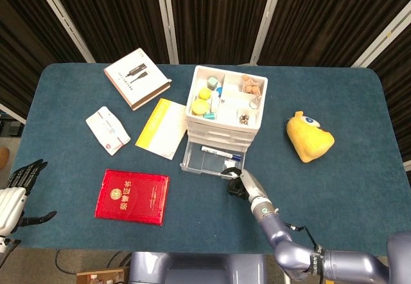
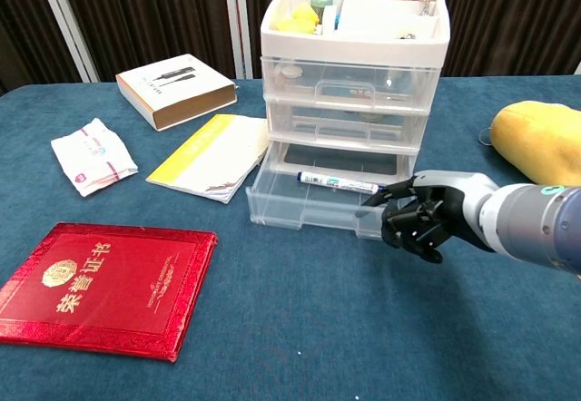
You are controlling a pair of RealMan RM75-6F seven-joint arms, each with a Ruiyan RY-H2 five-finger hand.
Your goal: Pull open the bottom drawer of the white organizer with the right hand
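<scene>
While pulled toward the camera, bottom drawer [image 2: 313,206], right robot hand [image 2: 419,223] gripping its front

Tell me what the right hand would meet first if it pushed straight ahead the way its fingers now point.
The right hand points toward the white organizer, its fingers at the front right corner of the pulled-out bottom drawer. Going straight on, it would press that drawer front at once, probably sliding it back in; whether it already touches is unclear.

Gold Chinese characters 荣誉证书 stand on the cover of the red certificate folder [image 2: 100,288], beside a round gold emblem; the print on the white box [image 2: 174,83] and on the small white packet [image 2: 91,156] is too small to read
</scene>
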